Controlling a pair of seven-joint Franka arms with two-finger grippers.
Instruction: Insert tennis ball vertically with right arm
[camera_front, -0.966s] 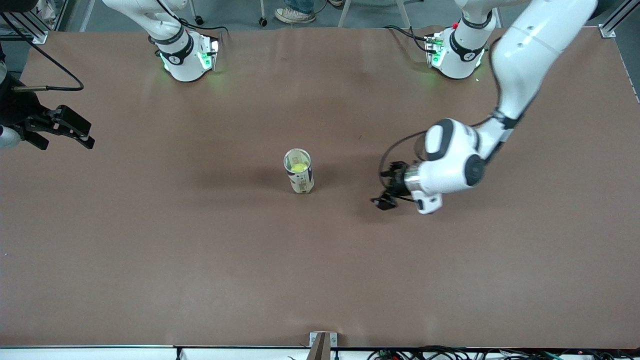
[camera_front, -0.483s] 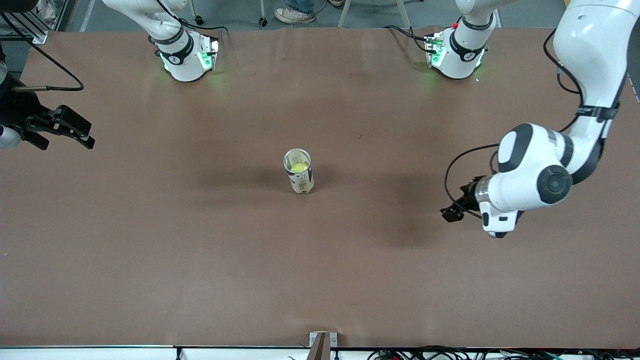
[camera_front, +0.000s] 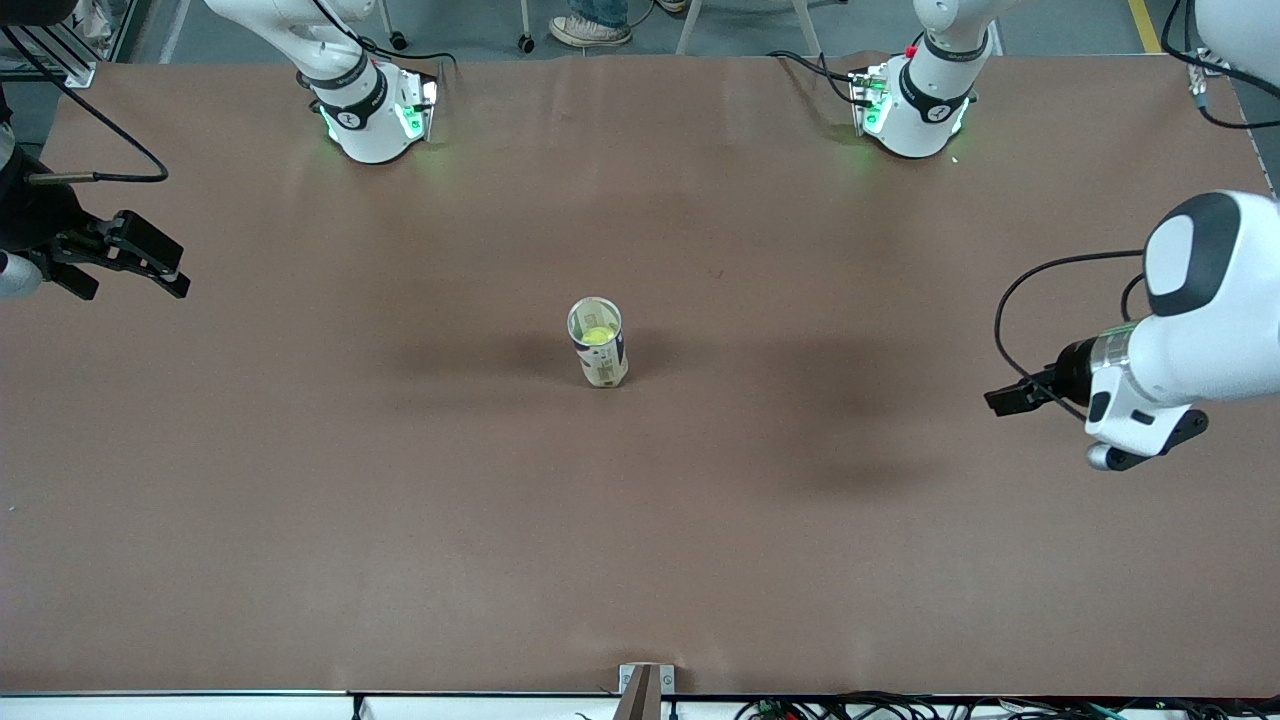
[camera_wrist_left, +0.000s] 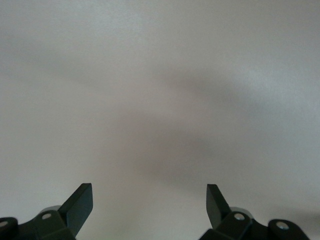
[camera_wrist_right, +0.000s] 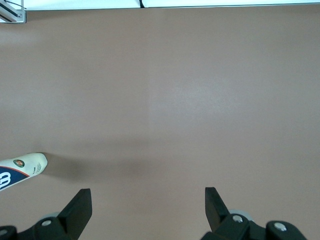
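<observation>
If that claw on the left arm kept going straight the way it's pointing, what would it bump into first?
Probably the can with the tennis ball inside. The left gripper, jaws open, points across the bare table roughly toward it. Nothing lies between, though its height is unclear, so it might pass over or just beside the can.

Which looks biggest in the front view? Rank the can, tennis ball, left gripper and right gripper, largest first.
1. right gripper, though it is raised, so nearer the camera
2. can
3. left gripper, seen edge-on; close to the can, so unsure
4. tennis ball, inside the can
</observation>
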